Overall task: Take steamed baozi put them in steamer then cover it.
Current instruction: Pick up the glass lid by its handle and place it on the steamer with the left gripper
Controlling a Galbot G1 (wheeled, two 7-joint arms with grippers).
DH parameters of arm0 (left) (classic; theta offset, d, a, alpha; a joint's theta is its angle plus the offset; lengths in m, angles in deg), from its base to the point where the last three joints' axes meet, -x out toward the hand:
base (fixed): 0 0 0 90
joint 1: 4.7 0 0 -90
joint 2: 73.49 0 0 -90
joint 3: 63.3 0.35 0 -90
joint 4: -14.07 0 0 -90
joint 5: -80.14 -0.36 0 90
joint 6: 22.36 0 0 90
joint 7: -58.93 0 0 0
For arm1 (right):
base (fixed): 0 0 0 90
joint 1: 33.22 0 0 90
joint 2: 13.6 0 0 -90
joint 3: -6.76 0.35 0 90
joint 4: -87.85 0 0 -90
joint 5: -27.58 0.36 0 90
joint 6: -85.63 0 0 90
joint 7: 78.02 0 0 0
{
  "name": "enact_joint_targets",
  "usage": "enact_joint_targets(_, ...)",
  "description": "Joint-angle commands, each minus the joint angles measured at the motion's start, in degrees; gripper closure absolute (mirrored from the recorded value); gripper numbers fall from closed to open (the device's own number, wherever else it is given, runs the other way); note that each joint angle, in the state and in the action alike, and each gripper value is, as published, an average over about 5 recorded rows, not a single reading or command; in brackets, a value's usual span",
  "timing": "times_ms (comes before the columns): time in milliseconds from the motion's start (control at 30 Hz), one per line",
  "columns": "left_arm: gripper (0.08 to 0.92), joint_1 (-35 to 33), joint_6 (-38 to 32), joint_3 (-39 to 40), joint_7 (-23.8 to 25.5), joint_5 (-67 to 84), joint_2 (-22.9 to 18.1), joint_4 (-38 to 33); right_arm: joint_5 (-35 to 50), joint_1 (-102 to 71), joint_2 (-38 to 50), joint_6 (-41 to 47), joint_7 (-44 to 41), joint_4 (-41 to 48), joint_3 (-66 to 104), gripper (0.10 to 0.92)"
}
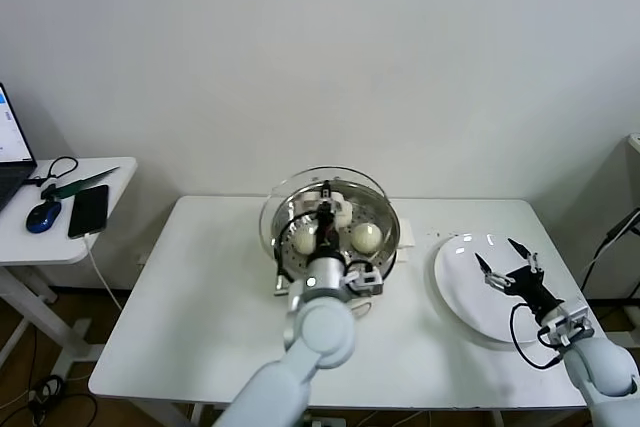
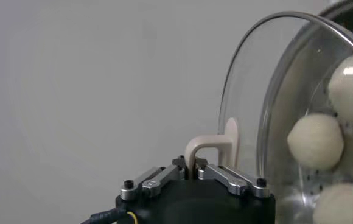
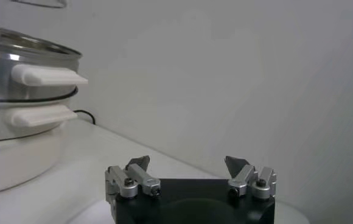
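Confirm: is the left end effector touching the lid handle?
Touching. In the left wrist view the left end effector is closed on the lid handle, which rises from between its fingers.

Bright even light; glare on the plate (image 1: 470,292), soft shadows.

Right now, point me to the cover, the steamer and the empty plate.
cover (image 2: 249,97), left wrist view, on the clear glass near its metal rim.
steamer (image 3: 24,58), right wrist view, on the shiny steel wall.
plate (image 1: 460,282), head view, on its bare white surface.
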Motion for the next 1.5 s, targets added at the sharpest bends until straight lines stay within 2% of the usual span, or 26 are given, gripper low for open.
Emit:
enact_joint_targets(33,0.848,1.71,2.77,2.48,1.16,-1.97,-4.36,6.24,-0.37,-0.27,-0.40,-0.17,-0.07,0.12,0.38,0.203)
enact_joint_targets(533,0.848,2.84,2.77,1.03,0.42,-0.87,-4.16,9.67,-0.76,0.09,-1.01,-0.19,-0.37,0.33,0.27,0.203)
enact_joint_targets(1500,0.848,3.76,2.77,0.91,-0.42,0.31,-3.07,11.68,-1.20,0.72,-1.85,-0.29,-1.16,0.61,0.30,0.203)
